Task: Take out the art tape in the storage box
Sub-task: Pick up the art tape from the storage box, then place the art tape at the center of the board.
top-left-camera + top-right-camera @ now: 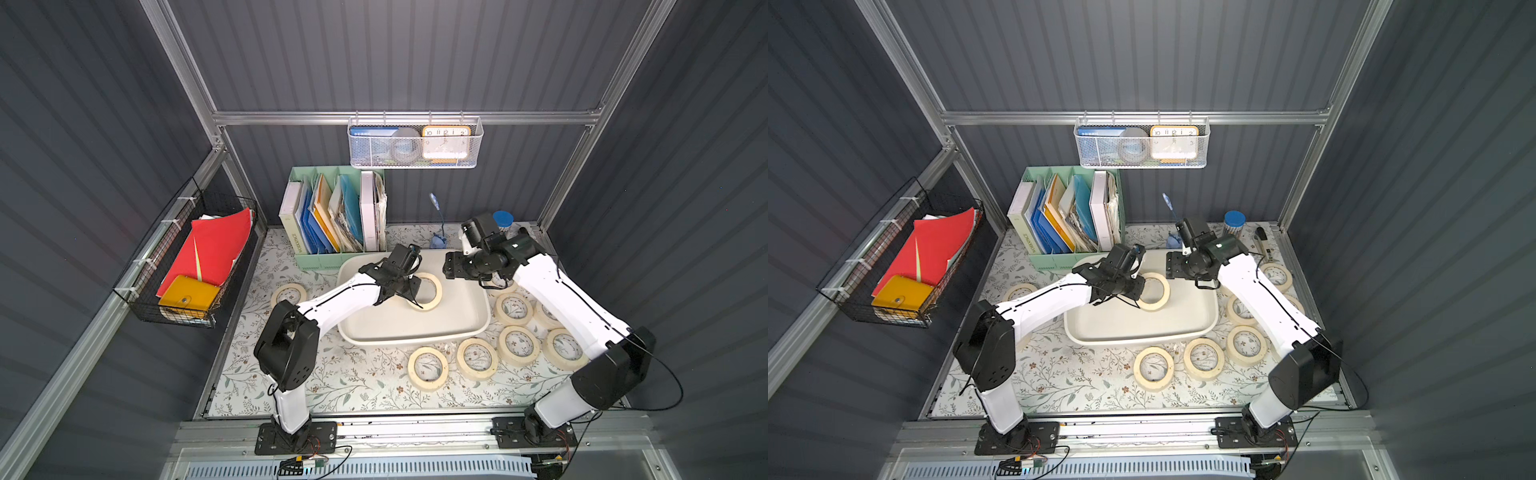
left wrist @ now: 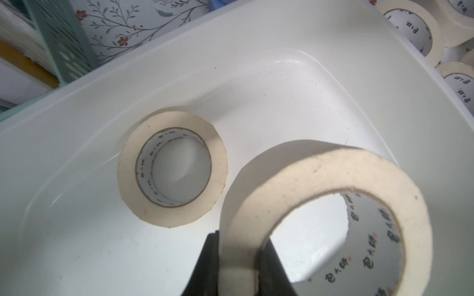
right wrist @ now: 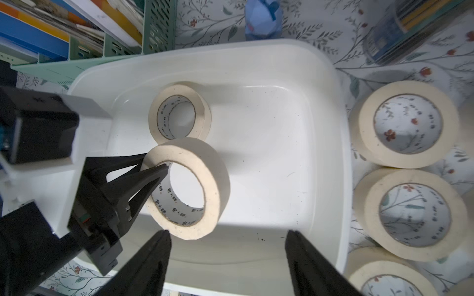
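mock office desk inside a lab rig: file organiser [image 1: 322, 261], mesh basket [image 1: 358, 154], aluminium frame [image 1: 291, 118]

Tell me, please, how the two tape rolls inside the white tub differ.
The gripped roll is pinched through its wall by the left pincer; the loose roll is untouched. The gripped roll appears lifted; the loose roll lies flat on the tub floor. Both are cream with printed white cores.

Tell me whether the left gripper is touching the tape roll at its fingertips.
Touching. The right wrist view shows the left gripper pinching the tape roll, one finger inside its core, one outside.
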### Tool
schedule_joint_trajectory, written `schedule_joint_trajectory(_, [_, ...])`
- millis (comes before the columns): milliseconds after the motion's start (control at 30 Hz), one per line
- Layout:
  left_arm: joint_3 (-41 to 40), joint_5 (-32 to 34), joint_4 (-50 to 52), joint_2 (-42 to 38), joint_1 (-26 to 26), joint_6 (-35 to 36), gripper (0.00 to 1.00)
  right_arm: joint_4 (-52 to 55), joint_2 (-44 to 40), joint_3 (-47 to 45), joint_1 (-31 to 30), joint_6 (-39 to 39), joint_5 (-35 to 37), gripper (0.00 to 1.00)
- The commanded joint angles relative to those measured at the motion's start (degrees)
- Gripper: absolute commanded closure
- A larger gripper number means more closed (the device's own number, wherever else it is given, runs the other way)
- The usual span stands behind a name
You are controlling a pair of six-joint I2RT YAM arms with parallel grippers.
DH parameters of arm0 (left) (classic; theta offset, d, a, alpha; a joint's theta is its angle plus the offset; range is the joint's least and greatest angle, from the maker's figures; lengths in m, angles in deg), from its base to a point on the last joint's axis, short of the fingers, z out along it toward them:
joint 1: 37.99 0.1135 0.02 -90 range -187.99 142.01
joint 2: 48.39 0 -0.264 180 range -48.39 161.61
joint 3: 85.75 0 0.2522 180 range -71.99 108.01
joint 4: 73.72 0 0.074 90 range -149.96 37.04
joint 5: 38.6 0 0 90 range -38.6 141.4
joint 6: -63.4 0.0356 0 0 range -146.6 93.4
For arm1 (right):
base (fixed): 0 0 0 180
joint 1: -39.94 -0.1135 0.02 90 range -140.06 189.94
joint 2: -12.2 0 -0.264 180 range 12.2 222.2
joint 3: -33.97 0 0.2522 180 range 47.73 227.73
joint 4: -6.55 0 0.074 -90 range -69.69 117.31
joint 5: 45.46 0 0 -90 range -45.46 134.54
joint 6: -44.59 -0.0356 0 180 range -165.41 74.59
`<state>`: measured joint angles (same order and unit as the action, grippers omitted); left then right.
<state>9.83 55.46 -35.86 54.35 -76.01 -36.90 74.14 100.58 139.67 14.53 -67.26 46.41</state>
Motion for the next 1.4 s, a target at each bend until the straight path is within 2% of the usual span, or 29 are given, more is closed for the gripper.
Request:
schedule_joint_trajectory(0, [-2.7, 4.7, 0.4, -8.4, 0.6, -2.0, 1.0, 3.7, -1.6, -0.9, 3.0, 1.3, 2.7, 0.23])
schedule_joint_trajectory(133, [-3.2, 6.9, 2.7, -15.8, 0.4, -1.6, 1.0, 3.7, -2.9, -3.4, 6.2, 2.1, 2.9, 0.23])
schedule_joint_trajectory(233, [-2.8, 6.7, 12.0, -20.9, -1.0, -1.8, 1.0, 3.3, -3.4, -5.5, 7.7, 2.6, 3.1, 0.24])
schedule_joint_trajectory(433, [-6.1, 1.8, 22.0, -30.1, -6.0, -2.2, 1.0, 2.7, -3.0, -8.0, 9.3, 2.9, 3.4, 0.24])
schedule_joint_trajectory(533, [-6.0, 1.9, 29.9, -30.9, -8.9, -6.2, 1.0, 2.8, -2.9, -8.1, 9.7, 3.1, 3.7, 0.24])
schedule_joint_trajectory(700, [-10.9, 5.3, 33.9, -35.5, -14.2, -16.1, 1.0, 3.3, -2.3, -7.6, 9.9, 3.5, 5.1, 0.24])
schedule_joint_trajectory(833, [-20.8, 5.9, 31.1, -39.5, -16.7, -22.6, 1.0, 3.7, -1.6, -7.0, 9.9, 3.7, 5.6, 0.24])
schedule_joint_trajectory(933, [-30.5, 7.4, 23.9, -42.7, -17.5, -25.9, 1.0, 3.8, -1.6, -7.0, 10.0, 3.8, 6.1, 0.24])
schedule_joint_trajectory(1033, [-36.6, 10.1, 19.3, -43.2, -17.5, -28.7, 1.0, 4.1, -1.9, -7.1, 10.1, 3.7, 6.3, 0.24])
schedule_joint_trajectory(1200, [-40.3, 16.4, 16.6, -42.2, -17.4, -30.1, 1.0, 4.7, -2.2, -6.9, 10.3, 4.1, 6.6, 0.24])
schedule_joint_trajectory(1367, [-42.5, 15.8, 9.0, -38.4, -17.4, -28.8, 1.0, 4.4, -1.8, -7.0, 10.4, 4.2, 6.3, 0.24])
